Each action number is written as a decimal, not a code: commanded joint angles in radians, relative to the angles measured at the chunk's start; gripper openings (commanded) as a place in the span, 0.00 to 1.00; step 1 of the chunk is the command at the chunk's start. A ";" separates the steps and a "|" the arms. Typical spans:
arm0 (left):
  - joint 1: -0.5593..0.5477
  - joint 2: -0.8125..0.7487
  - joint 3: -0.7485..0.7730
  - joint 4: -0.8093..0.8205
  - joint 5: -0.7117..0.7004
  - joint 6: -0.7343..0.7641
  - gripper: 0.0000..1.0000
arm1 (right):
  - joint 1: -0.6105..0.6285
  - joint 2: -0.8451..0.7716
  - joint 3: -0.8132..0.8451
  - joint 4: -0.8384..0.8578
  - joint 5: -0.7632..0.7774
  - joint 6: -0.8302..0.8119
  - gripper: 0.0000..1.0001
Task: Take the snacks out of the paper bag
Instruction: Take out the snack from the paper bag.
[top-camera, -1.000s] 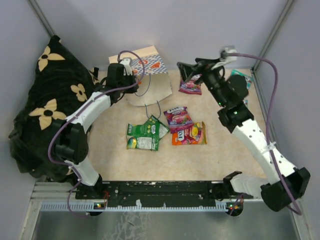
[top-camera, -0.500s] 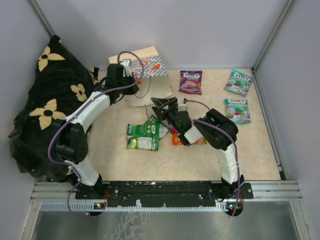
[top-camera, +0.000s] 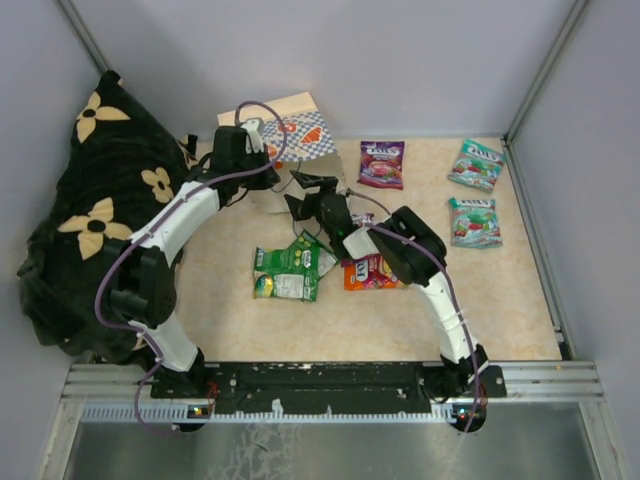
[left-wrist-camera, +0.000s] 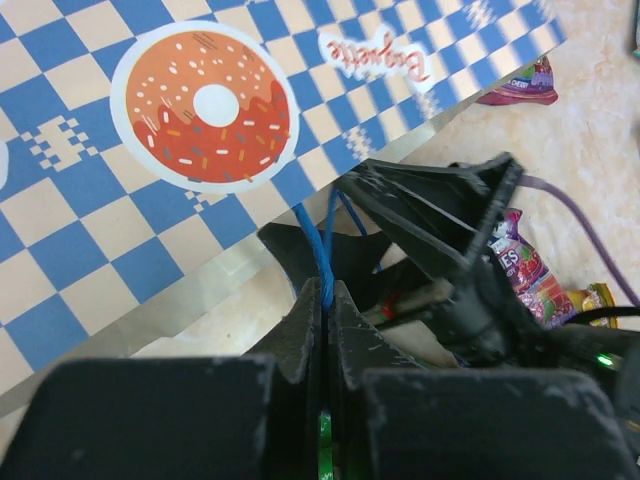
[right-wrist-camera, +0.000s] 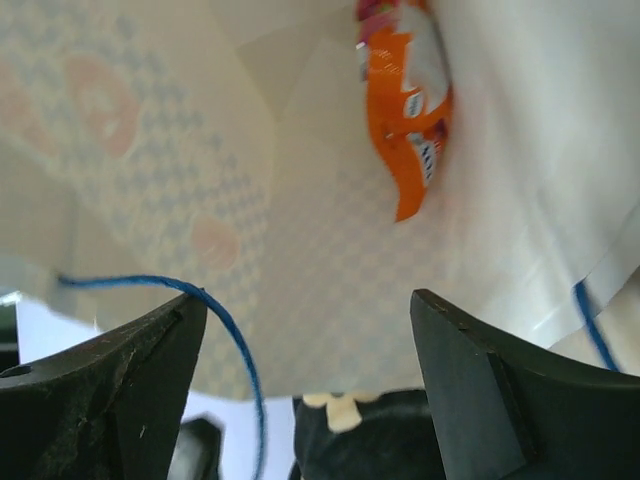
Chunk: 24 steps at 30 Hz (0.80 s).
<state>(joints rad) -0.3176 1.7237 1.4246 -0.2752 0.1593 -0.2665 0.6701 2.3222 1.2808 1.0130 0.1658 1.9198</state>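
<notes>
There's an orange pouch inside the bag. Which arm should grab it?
Right. The right fingers are open and point into the paper bag, with the orange pouch just ahead. The left fingers are shut on the blue cord handle.

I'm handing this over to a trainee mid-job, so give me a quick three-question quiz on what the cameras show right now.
1. True or false: the left gripper is shut on the blue cord handle of the paper bag.
2. What is the right gripper doing? A) gripping a green pouch B) open at the bag's mouth C) parked at its base
3. Fill in: the right wrist view shows an ____ snack pouch inside the bag.
Key: 1 true; 2 B; 3 orange.
</notes>
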 joint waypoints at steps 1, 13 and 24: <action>0.009 -0.043 0.053 -0.019 -0.021 -0.002 0.00 | -0.016 0.081 0.132 -0.127 0.016 0.164 0.82; 0.018 -0.008 0.077 -0.027 -0.020 0.001 0.00 | -0.053 -0.108 -0.114 0.126 -0.230 -0.042 0.80; 0.038 -0.028 0.063 0.010 0.016 -0.051 0.00 | -0.092 -0.404 -0.379 -0.151 -0.293 -0.253 0.59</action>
<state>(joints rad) -0.2893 1.7226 1.4738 -0.3088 0.1452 -0.2817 0.5968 1.8709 0.7853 0.9478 -0.0551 1.7489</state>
